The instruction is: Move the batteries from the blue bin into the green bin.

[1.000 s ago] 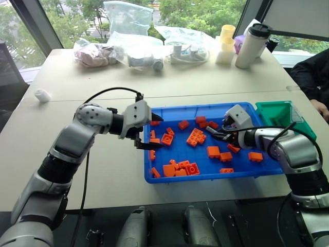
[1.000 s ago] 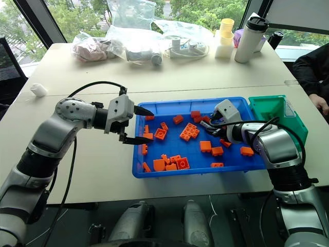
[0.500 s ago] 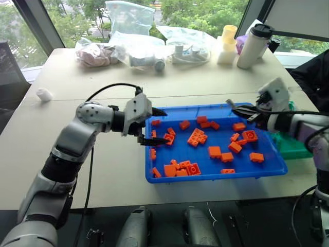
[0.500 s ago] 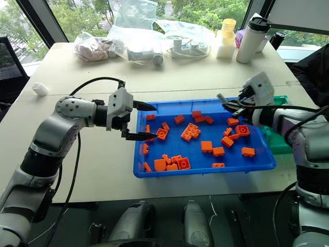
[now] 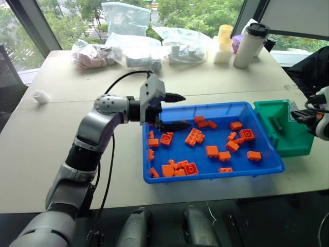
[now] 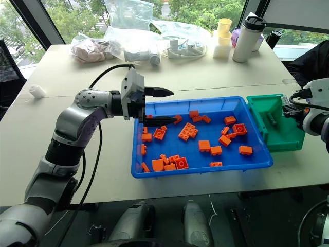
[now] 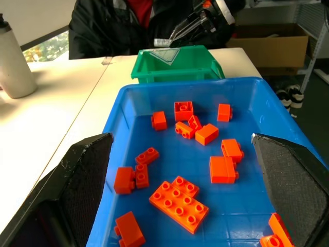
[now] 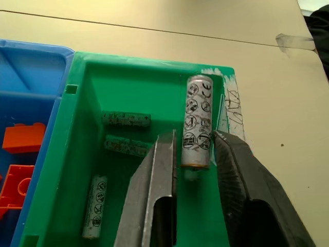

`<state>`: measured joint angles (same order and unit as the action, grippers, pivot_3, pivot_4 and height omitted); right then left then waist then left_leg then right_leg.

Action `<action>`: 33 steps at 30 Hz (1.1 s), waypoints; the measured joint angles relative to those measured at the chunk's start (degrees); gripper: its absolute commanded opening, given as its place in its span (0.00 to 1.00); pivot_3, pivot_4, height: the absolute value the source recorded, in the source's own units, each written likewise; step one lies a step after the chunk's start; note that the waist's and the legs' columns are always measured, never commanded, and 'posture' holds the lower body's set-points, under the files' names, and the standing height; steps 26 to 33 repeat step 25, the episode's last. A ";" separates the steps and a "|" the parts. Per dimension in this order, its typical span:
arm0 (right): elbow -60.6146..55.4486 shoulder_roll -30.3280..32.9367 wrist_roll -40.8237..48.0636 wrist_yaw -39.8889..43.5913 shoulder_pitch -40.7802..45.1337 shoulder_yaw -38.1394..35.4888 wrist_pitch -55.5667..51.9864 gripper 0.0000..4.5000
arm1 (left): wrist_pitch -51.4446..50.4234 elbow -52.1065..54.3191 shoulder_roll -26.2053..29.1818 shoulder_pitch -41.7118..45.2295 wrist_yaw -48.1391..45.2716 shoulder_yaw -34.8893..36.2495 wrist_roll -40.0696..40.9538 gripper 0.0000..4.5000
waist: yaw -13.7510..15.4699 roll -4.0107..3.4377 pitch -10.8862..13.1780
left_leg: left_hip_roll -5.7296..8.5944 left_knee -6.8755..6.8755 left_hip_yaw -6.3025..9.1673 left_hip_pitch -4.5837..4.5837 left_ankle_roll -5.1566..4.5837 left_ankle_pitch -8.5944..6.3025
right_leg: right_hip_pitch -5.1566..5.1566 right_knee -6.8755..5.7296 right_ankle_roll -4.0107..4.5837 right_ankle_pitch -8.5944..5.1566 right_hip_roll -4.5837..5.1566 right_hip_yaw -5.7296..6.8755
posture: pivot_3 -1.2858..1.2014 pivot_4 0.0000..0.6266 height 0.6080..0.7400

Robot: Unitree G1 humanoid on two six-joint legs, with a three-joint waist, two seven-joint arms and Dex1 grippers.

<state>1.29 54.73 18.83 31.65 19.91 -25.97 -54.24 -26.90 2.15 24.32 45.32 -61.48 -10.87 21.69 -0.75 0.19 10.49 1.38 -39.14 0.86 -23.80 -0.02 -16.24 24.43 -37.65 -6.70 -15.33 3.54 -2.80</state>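
The green bin stands against the right end of the blue bin. Three batteries lie on the green bin's floor. My right gripper hangs over this bin, jaws parted. A fourth battery sits loosely between its fingertips, with a thin gap on one side. From the head, the right gripper shows at the green bin's far right side. My left gripper is wide open and empty above the blue bin's left end. Orange bricks are scattered across the blue bin.
Plastic bags, a white flask and yellow cups stand at the table's far side. A small white object lies at the left. A person's dark sleeve is beside the green bin.
My right gripper swung right from over the blue bin to above the green bin, carrying a battery, and its jaws are only starting to part. The left gripper shifted a little right and up.
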 measured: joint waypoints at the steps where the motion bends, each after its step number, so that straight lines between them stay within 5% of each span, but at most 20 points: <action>1: 0.47 0.00 -0.03 -0.11 -0.01 0.00 0.14 0.72 | 0.00 0.00 0.16 0.00 0.12 0.01 0.01 1.00 | 0.01 0.00 0.00 | 0.00 0.00 -0.01 0.00 0.00 0.00 | 0.00 0.00 0.00 0.00 0.01 -0.01 | 0.52 0.24 1.00; 4: 1.40 -0.01 0.00 -0.43 0.11 0.00 1.10 0.98 | -0.19 0.09 0.83 -0.04 0.39 0.20 0.07 1.00 | 0.16 0.00 0.00 | 0.01 -0.01 -0.01 0.00 0.00 0.00 | 0.00 0.00 0.00 0.00 0.02 -0.01 | 0.52 0.24 1.00; 10: 1.67 -0.02 0.26 0.57 0.48 -0.01 6.56 0.98 | -1.10 1.26 3.06 -1.29 0.74 1.06 0.42 1.00 | 0.05 0.00 0.00 | 0.01 0.00 -0.01 0.00 0.00 0.00 | 0.00 0.00 0.00 0.00 0.01 -0.01 | 0.52 0.24 1.00; 21: -6.11 1.29 11.37 18.62 -12.18 -12.19 11.62 0.98 | -12.89 12.67 19.94 -16.67 2.89 14.44 6.62 1.00 | 0.27 -0.01 0.02 | 0.00 0.03 0.02 0.28 -0.03 -0.03 | -0.47 0.24 -0.01 0.00 0.08 0.01 | 0.52 0.24 1.00; 25: -9.00 1.43 15.37 22.36 -17.31 -15.88 8.30 0.98 | -18.67 18.45 22.77 -22.05 5.79 19.93 10.33 1.00 | 0.10 -0.01 0.02 | -0.07 0.10 0.06 0.37 -0.04 -0.04 | -0.52 0.24 -0.01 0.00 0.05 0.02 | 0.52 0.24 1.00; 33: -9.00 1.43 15.37 22.36 -17.31 -15.88 8.30 0.98 | -18.67 18.45 22.77 -22.05 5.79 19.93 10.33 1.00 | 0.10 -0.01 0.02 | -0.07 0.10 0.06 0.37 -0.04 -0.04 | -0.52 0.24 -0.01 0.00 0.05 0.02 | 0.52 0.24 1.00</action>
